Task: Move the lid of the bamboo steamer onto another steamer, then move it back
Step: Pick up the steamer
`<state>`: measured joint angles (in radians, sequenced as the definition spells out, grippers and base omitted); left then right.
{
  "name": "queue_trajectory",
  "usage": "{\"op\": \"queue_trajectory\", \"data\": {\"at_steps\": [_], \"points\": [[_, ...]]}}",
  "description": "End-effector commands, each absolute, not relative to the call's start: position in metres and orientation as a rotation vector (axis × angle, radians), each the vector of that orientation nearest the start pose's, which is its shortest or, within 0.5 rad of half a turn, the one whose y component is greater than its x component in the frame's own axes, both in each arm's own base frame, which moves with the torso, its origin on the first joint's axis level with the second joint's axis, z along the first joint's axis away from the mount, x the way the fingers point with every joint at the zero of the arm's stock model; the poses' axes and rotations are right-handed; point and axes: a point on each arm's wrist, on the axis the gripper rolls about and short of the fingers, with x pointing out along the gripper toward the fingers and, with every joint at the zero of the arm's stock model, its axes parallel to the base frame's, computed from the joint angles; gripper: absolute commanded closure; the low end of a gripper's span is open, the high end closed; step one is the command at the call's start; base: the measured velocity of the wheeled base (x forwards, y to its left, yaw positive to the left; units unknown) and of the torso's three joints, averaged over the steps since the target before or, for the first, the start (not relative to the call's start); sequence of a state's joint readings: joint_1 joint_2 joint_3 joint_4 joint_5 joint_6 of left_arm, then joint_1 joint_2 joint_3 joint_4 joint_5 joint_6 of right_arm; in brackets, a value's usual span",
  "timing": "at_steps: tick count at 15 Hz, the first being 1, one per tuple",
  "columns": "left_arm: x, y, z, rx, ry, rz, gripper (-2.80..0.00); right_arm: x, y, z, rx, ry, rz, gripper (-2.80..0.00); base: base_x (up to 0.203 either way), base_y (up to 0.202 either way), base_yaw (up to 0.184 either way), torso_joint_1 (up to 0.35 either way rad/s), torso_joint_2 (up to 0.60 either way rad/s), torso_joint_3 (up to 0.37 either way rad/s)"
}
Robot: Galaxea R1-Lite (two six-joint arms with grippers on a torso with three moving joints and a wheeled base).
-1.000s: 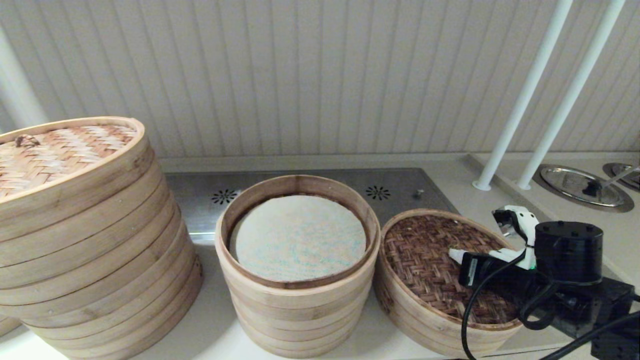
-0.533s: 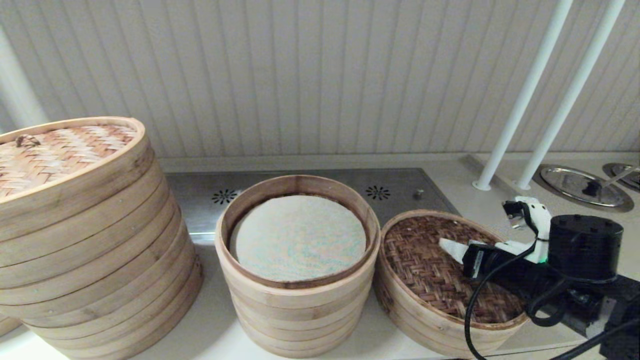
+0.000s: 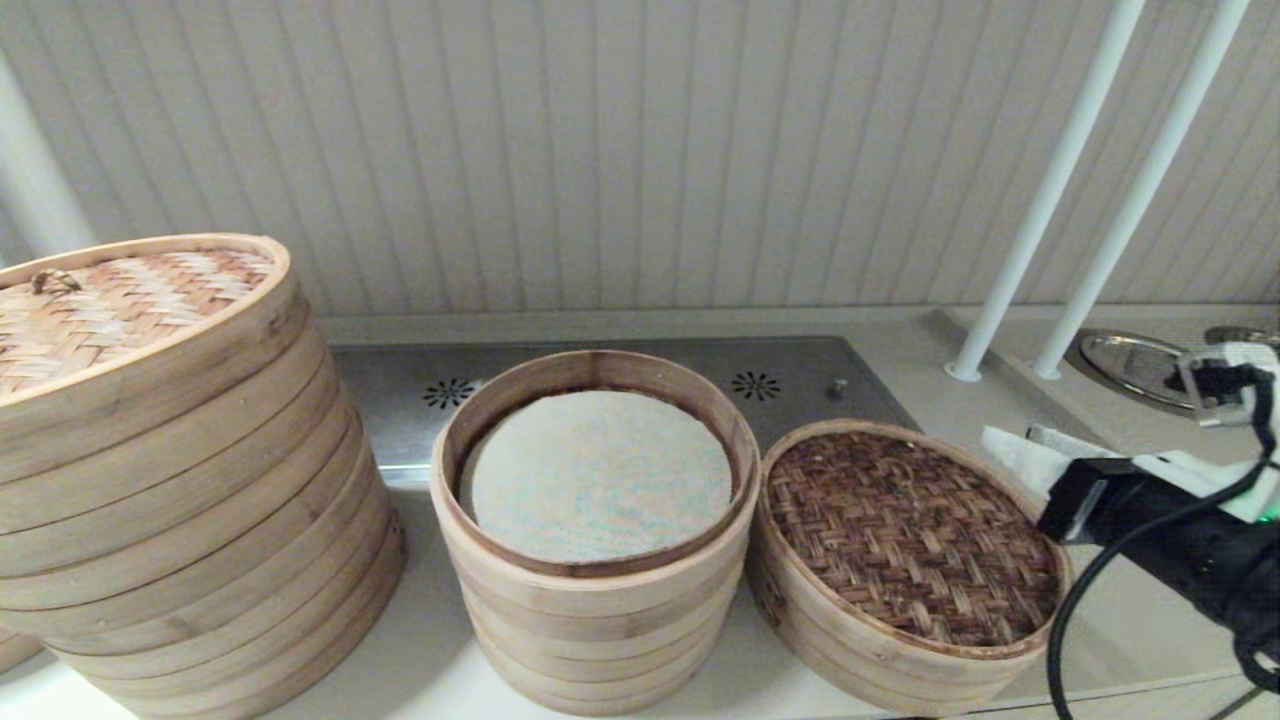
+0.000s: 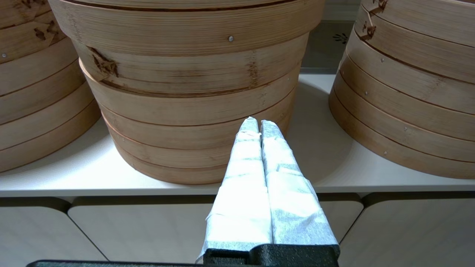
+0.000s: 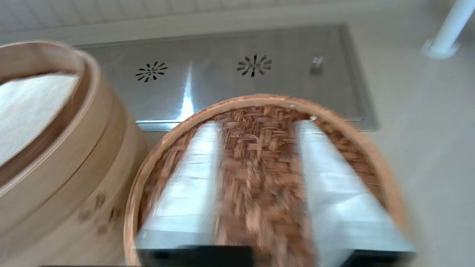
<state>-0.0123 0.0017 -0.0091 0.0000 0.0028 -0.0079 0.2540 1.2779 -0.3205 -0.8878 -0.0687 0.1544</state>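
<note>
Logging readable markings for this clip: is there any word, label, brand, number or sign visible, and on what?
None can be read. The steamer lid, the open steamer and the lidded stack carry no print. The steel panel has only flower-shaped vent cutouts, not text.

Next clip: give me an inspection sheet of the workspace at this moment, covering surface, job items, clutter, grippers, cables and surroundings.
Surface: pale counter with a steel vent panel at the back.
Job items: dark woven lid sits flat on the low steamer at right, nothing gripping it.
Clutter: tall open steamer stack with a whitish liner; big lidded stack at left.
Grippers: right gripper open, off the lid's right edge; left gripper shut, low in front of the counter.
Cables: black cable along the right arm.
Surroundings: panelled wall, two white poles, metal dish.
</note>
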Motion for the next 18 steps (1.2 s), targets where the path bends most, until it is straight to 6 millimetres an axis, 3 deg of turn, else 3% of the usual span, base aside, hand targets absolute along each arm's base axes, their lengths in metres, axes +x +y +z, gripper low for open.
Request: {"op": "queue_trajectory", "data": {"at_steps": [1,5,8,12,16,18], "points": [[-0.023,0.0,0.078,-0.008,-0.008,-0.009,0.0,0.129,0.03,0.197,0.119,-0.01,0.17,0.0,0.0,0.0,0.0,0.0,0.0,0.0],[-0.023,0.0,0.078,-0.008,-0.008,-0.009,0.0,0.061,0.005,0.193,0.071,-0.063,0.044,0.0,0.0,0.0,0.0,0.0,0.0,0.0],[-0.023,0.0,0.078,-0.008,-0.006,-0.009,0.0,0.017,0.0,0.172,0.02,-0.051,0.001,0.0,0.0,0.0,0.0,0.0,0.0,0.0],[-0.023,0.0,0.078,-0.008,-0.008,-0.011,0.0,-0.005,-0.002,0.142,-0.101,-0.012,-0.033,0.0,0.0,0.0,0.0,0.0,0.0,0.0],[-0.023,0.0,0.078,-0.008,-0.008,-0.009,0.0,-0.016,0.0,0.087,-0.101,0.014,0.013,0.0,0.0,0.0,0.0,0.0,0.0,0.0],[-0.023,0.0,0.078,-0.008,-0.008,-0.009,0.0,-0.019,0.0,0.078,-0.078,0.04,0.035,0.0,0.0,0.0,0.0,0.0,0.0,0.0]]}}
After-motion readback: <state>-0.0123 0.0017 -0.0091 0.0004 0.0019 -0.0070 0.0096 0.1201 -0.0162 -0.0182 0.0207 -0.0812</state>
